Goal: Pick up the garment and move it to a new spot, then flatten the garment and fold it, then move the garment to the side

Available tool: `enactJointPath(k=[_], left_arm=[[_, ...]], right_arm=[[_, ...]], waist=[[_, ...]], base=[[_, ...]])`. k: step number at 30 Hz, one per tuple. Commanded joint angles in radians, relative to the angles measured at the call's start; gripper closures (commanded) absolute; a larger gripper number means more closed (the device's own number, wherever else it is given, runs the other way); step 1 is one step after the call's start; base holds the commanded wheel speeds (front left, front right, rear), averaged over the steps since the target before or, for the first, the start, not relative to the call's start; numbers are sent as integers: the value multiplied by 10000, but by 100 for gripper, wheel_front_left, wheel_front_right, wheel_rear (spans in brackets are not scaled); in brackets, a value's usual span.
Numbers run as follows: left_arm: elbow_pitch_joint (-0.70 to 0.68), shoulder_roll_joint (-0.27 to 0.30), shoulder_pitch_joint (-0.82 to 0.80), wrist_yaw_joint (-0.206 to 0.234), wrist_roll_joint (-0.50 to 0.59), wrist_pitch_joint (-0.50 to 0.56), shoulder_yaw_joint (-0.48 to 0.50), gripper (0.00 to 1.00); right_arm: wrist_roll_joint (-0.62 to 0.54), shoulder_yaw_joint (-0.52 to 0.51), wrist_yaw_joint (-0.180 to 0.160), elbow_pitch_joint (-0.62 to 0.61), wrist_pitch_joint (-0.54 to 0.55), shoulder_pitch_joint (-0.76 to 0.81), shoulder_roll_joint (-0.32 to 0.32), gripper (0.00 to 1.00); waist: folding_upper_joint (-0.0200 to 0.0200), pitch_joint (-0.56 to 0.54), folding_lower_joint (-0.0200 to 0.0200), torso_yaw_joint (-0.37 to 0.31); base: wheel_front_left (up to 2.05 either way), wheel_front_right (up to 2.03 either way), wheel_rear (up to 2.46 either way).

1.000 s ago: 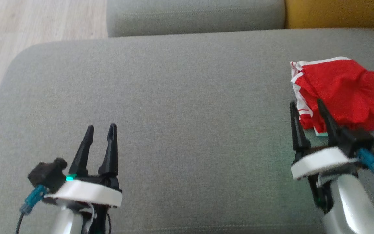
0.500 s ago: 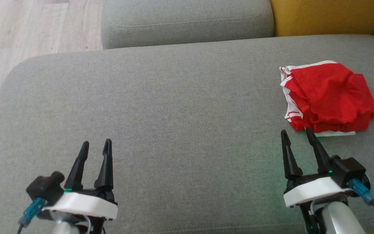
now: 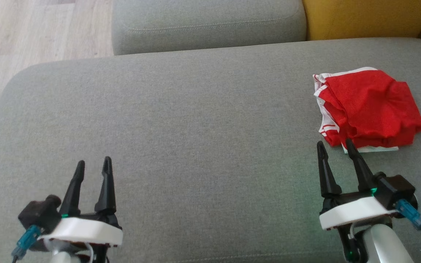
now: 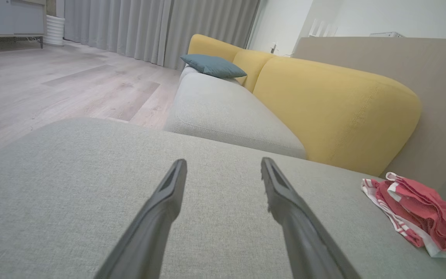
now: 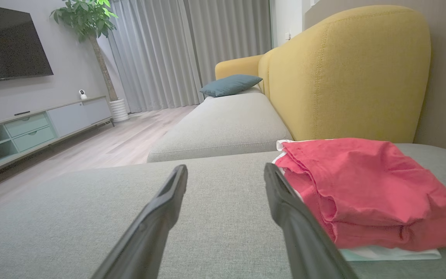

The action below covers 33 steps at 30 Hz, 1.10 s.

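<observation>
Since the earlier frames our left gripper [image 3: 94, 161] has slid toward 7 o'clock in the head view. Our right gripper [image 3: 334, 142], which overlapped the garment [image 3: 371, 106] a second ago, now stands back, with only its right fingertip still overlapping the cloth's near edge.

In the head view we see the red garment with its white trim lying folded at 3 o'clock on the grey cushion [image 3: 196, 128], close to the cushion's right end. The left gripper sits at 7 o'clock and the right at 5 o'clock. Both have their fingers spread, hold nothing, and point toward 12.

In the left wrist view our left gripper [image 4: 223, 162] shows its fingers wide apart over bare grey fabric. The garment [image 4: 420, 209] lies well apart at 4 o'clock, below the yellow backrest [image 4: 335, 112]. A blue pillow [image 4: 213, 66] rests far off at 12.

In the right wrist view the right gripper [image 5: 226, 168] is likewise spread. The garment [image 5: 362, 186] lies at 3 o'clock, just beside the right finger, and we cannot tell whether they touch. A television [image 5: 10, 46] hangs at 10 o'clock.
</observation>
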Motion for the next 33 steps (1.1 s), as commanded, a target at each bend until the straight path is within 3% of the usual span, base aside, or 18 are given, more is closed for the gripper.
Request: enactJointPath(k=[1, 19, 20, 24, 33], left_arm=[[-440, 29, -316, 18, -31, -61, 348, 0], [-693, 28, -177, -158, -306, -61, 409, 0], [-344, -4, 14, -148, -300, 0, 58, 100], [254, -21, 151, -149, -378, 26, 48, 100], [313, -15, 32, -167, -1279, 291, 168, 100]], right_arm=[[96, 272, -6, -387, -136, -227, -5, 0], [98, 304, -6, -422, -137, -231, -5, 0], [85, 15, 0, -28, 4, 5, 6, 100], [174, 13, 0, 481, 29, 219, 15, 100], [1276, -64, 0, 421, 230, 180, -48, 100]], waist=[[-1, -4, 0, -7], [-1, -10, 0, -64], [-1, -9, 0, -64], [-1, -9, 0, -63], [-1, -10, 0, -45]], base=[[0, 0, 0], [0, 0, 0], [0, 0, 0], [0, 0, 0], [0, 0, 0]])
